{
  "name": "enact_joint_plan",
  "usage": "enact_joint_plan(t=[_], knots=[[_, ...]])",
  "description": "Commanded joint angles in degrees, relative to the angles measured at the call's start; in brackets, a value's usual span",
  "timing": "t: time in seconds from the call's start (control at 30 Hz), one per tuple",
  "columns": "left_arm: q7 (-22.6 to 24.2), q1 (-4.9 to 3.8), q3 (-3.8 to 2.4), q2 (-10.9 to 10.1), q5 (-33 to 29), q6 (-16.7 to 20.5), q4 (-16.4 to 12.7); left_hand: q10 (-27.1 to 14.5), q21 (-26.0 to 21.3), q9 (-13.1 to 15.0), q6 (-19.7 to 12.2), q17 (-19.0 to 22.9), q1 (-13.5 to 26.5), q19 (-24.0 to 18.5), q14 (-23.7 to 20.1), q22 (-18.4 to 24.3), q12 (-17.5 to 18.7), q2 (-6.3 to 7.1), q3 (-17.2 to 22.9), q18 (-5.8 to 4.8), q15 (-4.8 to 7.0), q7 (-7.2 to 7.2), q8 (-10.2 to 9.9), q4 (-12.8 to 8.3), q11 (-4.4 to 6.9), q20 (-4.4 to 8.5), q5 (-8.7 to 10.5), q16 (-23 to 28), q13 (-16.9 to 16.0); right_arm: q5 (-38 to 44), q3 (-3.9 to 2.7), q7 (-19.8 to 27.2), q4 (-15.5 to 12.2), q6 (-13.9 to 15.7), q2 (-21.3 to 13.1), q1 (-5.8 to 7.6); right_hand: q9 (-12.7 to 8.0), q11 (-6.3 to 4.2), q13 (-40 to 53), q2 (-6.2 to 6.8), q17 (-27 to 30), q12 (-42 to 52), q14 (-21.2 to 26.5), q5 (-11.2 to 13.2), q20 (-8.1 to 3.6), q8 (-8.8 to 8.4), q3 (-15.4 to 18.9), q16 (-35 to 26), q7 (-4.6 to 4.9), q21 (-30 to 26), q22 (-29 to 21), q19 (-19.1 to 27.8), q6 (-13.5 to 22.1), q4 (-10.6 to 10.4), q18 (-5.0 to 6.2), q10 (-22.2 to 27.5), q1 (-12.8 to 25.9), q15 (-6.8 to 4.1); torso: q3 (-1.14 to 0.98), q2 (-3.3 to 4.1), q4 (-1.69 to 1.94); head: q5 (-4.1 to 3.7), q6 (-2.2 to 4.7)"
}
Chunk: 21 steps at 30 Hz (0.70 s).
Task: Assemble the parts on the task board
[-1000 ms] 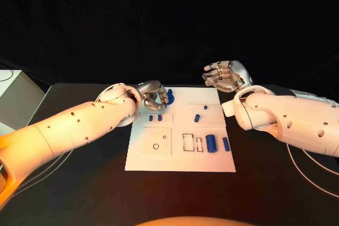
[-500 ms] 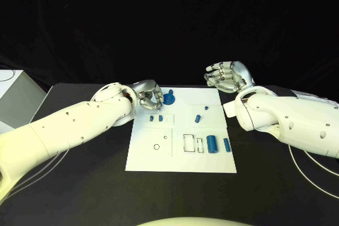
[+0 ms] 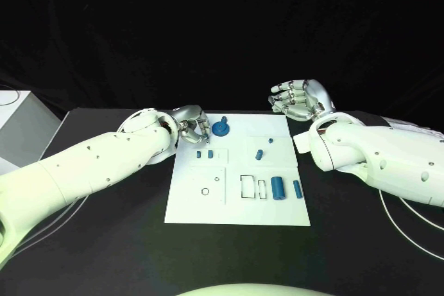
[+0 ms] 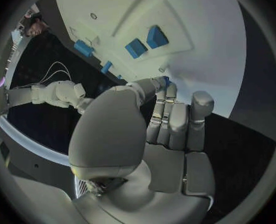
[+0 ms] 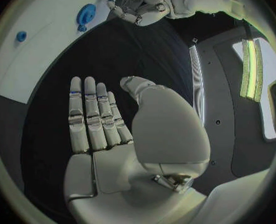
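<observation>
The white task board (image 3: pixel 278 214) lies mid-table. A blue round part (image 3: pixel 220 128) lies flat near its far left corner, also seen as the round part (image 5: pixel 85 14). My left hand (image 3: pixel 192 125) hovers just left of it, fingers loosely bent, a small gap between them and the part, a small blue piece held between the fingertips. Two small blue pieces (image 3: pixel 203 154) sit below it and appear as blue blocks (image 4: pixel 145 42). Blue cylinders (image 3: pixel 276 188) lie at the board's right. My right hand (image 3: pixel 301 98) is raised beyond the far right corner, fingers straight, empty (image 5: pixel 94 119).
A white box (image 3: pixel 18 132) stands at the table's left edge. The board has a rectangular recess (image 3: pixel 247 186) and a small ring hole (image 3: pixel 204 192). More small blue pieces (image 3: pixel 259 155) lie mid-board. Thin cables trail beside both arms.
The blue round part lay flat beside my left hand's fingers; now it still lies flat on the board and the hand has drawn slightly back. The right hand barely moved.
</observation>
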<state>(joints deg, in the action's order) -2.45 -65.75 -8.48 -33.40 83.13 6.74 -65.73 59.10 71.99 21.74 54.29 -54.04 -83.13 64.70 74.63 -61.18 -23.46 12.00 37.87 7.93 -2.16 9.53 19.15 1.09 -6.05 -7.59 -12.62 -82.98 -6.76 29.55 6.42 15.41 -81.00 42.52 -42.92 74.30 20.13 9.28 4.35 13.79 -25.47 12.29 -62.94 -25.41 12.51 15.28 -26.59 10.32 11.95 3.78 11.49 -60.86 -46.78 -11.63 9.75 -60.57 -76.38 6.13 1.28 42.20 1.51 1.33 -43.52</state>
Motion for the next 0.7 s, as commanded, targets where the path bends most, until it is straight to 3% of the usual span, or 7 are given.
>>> enact_joint_plan(t=[0.03,0.33,0.7], knots=[[-0.4,0.02,-0.01,0.2,0.8,-1.8,0.1,0.4,0.2,0.1,0.6,0.1,0.6,0.1,-0.1,0.1,0.3,0.14,0.0,-0.45,0.17,0.0,-0.2,-0.2,0.11,0.01,0.11,0.2,-0.1,0.6,-0.02,0.9,-0.1,-0.1,0.0,-0.01,-0.1,0.03,-0.1,-0.31,0.1,0.3,-0.2,-0.3,0.01,0.26,-0.5,-0.1,1.29,0.2,-0.1,0.2,0.2,0.0,0.73,0.3,0.1,0.14,-0.06,-0.01,0.06,-0.03,-0.06],[-0.6,0.04,0.04,0.3,0.8,-2.7,-0.1,0.5,0.1,0.1,0.7,0.3,0.6,0.0,-0.2,0.2,0.4,0.06,0.0,-0.42,0.19,-0.03,-0.2,-0.2,0.13,0.02,0.16,0.3,-0.1,0.6,-0.02,0.9,-0.1,-0.1,0.0,-0.01,-0.1,0.03,-0.1,-0.31,0.1,0.3,-0.2,-0.3,0.01,0.26,-0.5,-0.1,1.29,0.2,-0.1,0.2,0.2,0.0,0.73,0.3,0.1,0.14,-0.05,0.0,-0.05,-0.11,-0.25],[-0.6,0.04,0.05,0.1,0.8,-2.8,-0.3,0.6,0.1,0.1,0.8,0.2,0.7,-0.1,-0.2,0.2,0.5,0.01,-0.1,-0.42,0.21,-0.07,-0.3,-0.2,0.17,0.03,0.2,0.3,-0.1,0.6,-0.02,0.9,-0.2,-0.1,-0.1,-0.01,-0.1,0.03,-0.1,-0.31,0.1,0.3,-0.2,-0.3,0.01,0.26,-0.5,-0.1,1.29,0.2,-0.1,0.2,0.2,0.0,0.73,0.3,0.1,0.14,-0.03,-0.05,0.06,-0.17,-0.47]])
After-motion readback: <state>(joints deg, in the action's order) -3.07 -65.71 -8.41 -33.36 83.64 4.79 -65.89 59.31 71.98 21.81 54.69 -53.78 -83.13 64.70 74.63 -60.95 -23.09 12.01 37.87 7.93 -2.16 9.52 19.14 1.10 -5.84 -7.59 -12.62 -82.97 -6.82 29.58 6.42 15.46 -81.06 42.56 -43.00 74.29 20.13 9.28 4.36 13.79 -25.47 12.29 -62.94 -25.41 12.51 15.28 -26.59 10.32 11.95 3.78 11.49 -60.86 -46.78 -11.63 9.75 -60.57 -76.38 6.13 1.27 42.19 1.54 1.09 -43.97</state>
